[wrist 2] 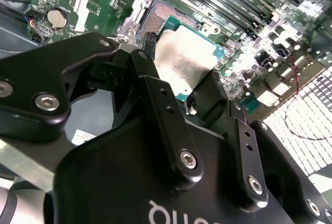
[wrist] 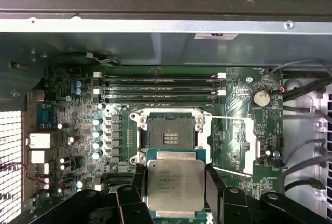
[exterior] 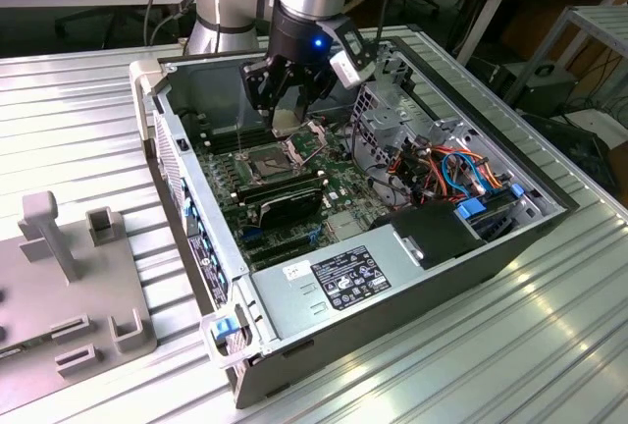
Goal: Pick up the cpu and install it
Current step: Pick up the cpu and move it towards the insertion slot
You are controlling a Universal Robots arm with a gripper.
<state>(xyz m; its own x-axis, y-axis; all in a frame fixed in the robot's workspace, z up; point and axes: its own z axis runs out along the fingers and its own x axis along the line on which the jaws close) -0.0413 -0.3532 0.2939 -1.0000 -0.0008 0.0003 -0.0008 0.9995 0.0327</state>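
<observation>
The cpu (wrist: 174, 185) is a small square chip with a silvery-grey metal top and green edges. My gripper (wrist: 174, 189) is shut on the cpu (wrist 2: 187, 63), with a black finger (wrist 2: 153, 86) against each of two opposite sides. The chip hangs a little above the motherboard, just beside the open socket (wrist: 169, 133), whose metal frame (wrist: 244, 141) is swung back. In the exterior view my gripper (exterior: 290, 102) is lowered into the computer case (exterior: 157, 85), above the socket (exterior: 277, 159).
Memory slots (wrist: 161, 84) run along the far side of the socket, and a coin cell (wrist: 260, 98) sits nearby. A long black card (exterior: 285, 205), a power supply (exterior: 339, 277) and coloured cables (exterior: 451, 174) fill the case. A grey fixture (exterior: 69, 287) stands at the exterior view's left.
</observation>
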